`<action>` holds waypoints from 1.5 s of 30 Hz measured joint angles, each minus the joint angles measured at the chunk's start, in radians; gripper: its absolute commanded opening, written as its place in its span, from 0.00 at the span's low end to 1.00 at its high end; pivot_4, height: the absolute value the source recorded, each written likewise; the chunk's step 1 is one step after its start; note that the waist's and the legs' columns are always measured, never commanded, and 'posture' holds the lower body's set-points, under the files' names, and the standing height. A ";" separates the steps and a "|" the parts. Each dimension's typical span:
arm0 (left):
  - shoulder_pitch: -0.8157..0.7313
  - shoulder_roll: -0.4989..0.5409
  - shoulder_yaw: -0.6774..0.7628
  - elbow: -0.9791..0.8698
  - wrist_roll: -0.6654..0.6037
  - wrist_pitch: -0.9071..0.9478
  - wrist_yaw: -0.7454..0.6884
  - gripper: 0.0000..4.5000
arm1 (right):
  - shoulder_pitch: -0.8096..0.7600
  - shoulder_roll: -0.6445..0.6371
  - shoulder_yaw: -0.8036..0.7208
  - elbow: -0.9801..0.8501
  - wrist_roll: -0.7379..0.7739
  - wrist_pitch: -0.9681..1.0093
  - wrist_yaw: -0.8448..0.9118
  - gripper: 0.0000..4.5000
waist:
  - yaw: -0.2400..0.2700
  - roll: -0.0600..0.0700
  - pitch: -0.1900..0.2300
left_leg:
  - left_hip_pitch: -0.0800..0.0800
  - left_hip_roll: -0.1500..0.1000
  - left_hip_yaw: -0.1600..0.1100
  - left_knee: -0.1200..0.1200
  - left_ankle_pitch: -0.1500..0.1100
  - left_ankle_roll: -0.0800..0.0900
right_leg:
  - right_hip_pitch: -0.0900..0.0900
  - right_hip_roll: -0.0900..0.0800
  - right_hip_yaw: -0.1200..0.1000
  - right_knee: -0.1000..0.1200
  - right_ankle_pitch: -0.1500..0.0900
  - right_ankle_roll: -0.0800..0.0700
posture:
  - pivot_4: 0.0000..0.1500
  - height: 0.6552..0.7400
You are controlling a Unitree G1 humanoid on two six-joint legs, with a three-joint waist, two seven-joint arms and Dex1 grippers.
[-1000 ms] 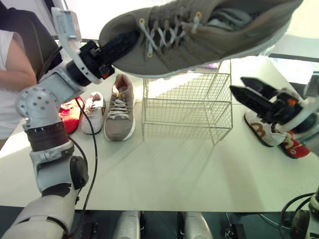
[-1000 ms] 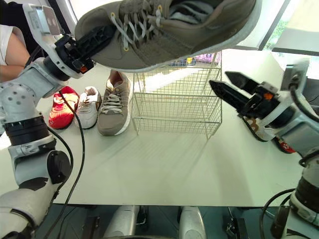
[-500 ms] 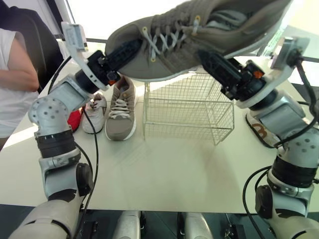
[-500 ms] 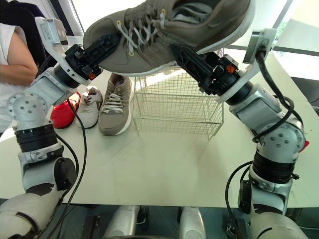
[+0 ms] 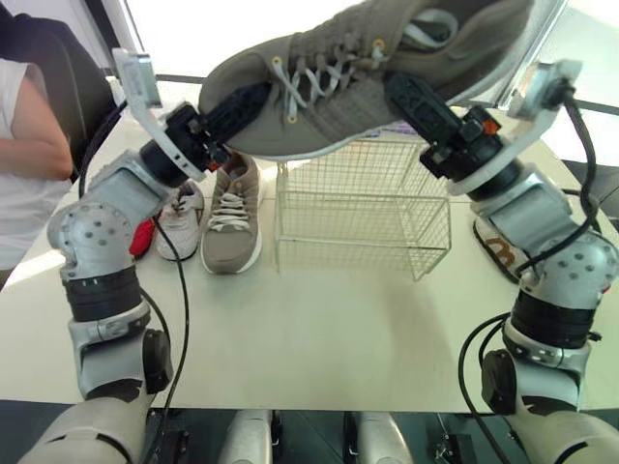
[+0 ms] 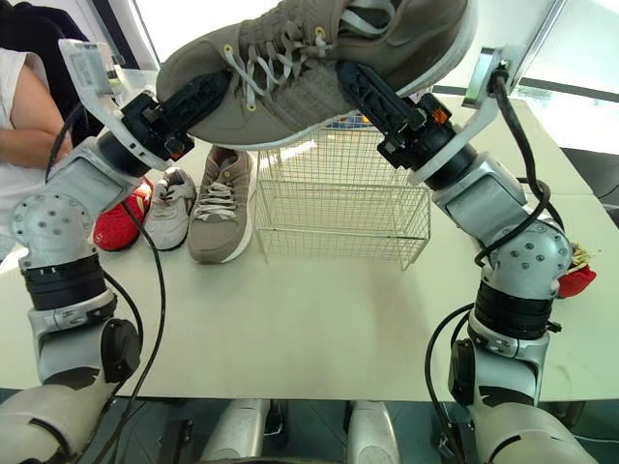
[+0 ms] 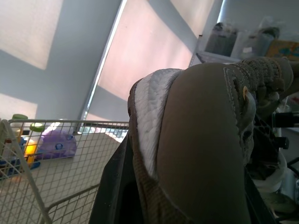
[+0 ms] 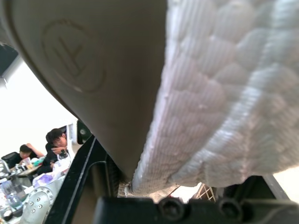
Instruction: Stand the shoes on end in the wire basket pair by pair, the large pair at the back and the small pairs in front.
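So at this point you had the big shoe (image 5: 368, 77) up in the air, well above the basket (image 5: 363, 208), lying roughly level with its laces facing the camera and its toe toward your left. Your left tool (image 5: 253, 95) was clamped down on the toe, and in the left wrist view you could see the toe cap wedged right between its fingers. Your right tool (image 5: 414, 95) had closed on the shoe further along, around the middle. The right wrist view had the sole edge squeezed between its fingers too.

The basket sat on the tabletop (image 5: 319, 329), about midway between the left and right edges and toward the far edge. Toward the left edge, three shoes were lined up side by side with toes pointing at you: its mate (image 5: 232, 217) just beside the basket, then a white shoe (image 5: 181, 220), then a red shoe (image 5: 143, 237). Over by the right edge lay a white-and-brown shoe (image 5: 498, 246) and a second red shoe (image 6: 576, 280). A person's arm (image 5: 29, 135) showed past the left edge.
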 measured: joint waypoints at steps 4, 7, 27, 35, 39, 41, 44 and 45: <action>0.014 0.038 -0.021 -0.006 0.011 0.009 -0.012 0.48 | -0.045 -0.037 0.016 0.062 -0.007 0.018 0.035 0.43 | 0.000 0.001 0.001 | -0.001 0.001 0.000 0.000 0.000 0.000 | -0.001 0.000 0.000 -0.001 0.001 -0.001 | 1.00 1.00; 0.018 0.100 -0.070 -0.027 0.019 0.032 -0.056 0.82 | -0.186 -0.184 0.056 0.164 -0.075 0.051 0.179 0.43 | 0.000 0.002 0.001 | -0.002 0.000 0.001 0.000 0.000 0.000 | -0.003 0.000 0.001 -0.001 0.000 -0.003 | 1.00 1.00; 0.111 0.204 -0.083 -0.113 0.067 0.004 -0.124 0.99 | -0.912 -0.390 0.435 1.437 -1.122 -0.754 1.125 0.43 | -0.009 0.003 0.002 | -0.012 0.002 0.014 -0.004 0.001 -0.003 | -0.020 0.002 0.007 0.000 0.002 -0.002 | 1.00 1.00; 0.111 0.196 -0.084 -0.126 0.067 0.000 -0.112 0.99 | -0.916 -0.364 0.435 1.528 -1.250 -0.866 1.164 0.43 | -0.009 0.003 0.002 | -0.012 0.002 0.014 -0.003 0.004 -0.007 | -0.020 0.002 0.007 0.000 0.002 -0.002 | 1.00 1.00; 0.111 0.196 -0.084 -0.129 0.067 0.000 -0.110 0.99 | -0.900 -0.359 0.430 1.539 -1.290 -0.894 1.159 0.43 | -0.009 0.003 0.002 | -0.012 0.002 0.014 -0.003 0.004 -0.007 | -0.020 0.002 0.007 0.001 0.003 -0.002 | 1.00 1.00; 0.111 0.196 -0.084 -0.129 0.067 0.000 -0.108 1.00 | -0.881 -0.349 0.428 1.541 -1.307 -0.901 1.156 0.54 | -0.008 0.003 0.002 | -0.012 0.002 0.014 -0.003 0.004 -0.008 | -0.020 0.002 0.007 0.001 0.003 -0.001 | 1.00 1.00; 0.111 0.196 -0.085 -0.132 0.068 0.000 -0.105 1.00 | -0.863 -0.346 0.418 1.550 -1.320 -0.904 1.144 0.87 | -0.005 0.003 0.002 | -0.012 0.001 0.014 -0.003 0.004 -0.008 | -0.020 0.002 0.007 0.001 0.003 -0.001 | 1.00 1.00; 0.111 0.196 -0.085 -0.132 0.068 0.000 -0.105 1.00 | -0.859 -0.346 0.410 1.551 -1.321 -0.903 1.142 0.98 | -0.005 0.003 0.002 | -0.012 0.001 0.014 -0.003 0.005 -0.008 | -0.020 0.002 0.007 0.001 0.003 -0.001 | 1.00 1.00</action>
